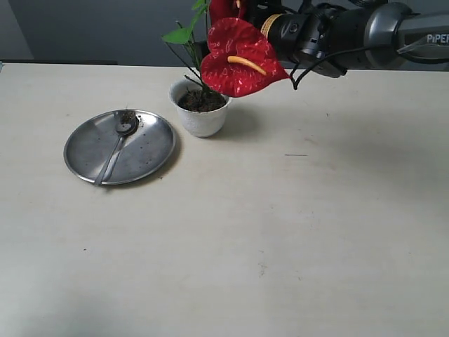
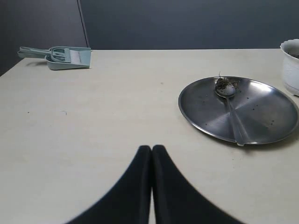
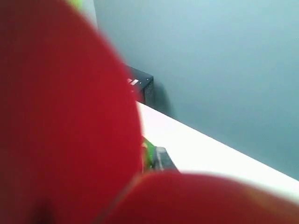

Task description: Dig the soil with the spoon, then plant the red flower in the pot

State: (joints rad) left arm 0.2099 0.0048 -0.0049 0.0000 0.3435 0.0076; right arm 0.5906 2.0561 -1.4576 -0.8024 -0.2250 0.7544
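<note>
Exterior view, arm [image 1: 393, 28] lettered "PiPE", red flower [image 1: 242, 60]

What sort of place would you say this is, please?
Probably an indoor lab or office workbench, not a garden: a bare pale table, plain grey walls, and a robot arm over it.

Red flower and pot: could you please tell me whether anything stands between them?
Nothing visible does. The red flower hangs right above the pot, and its stems seem to reach the soil inside. The spoon lies aside on the plate, clear of both.
</note>
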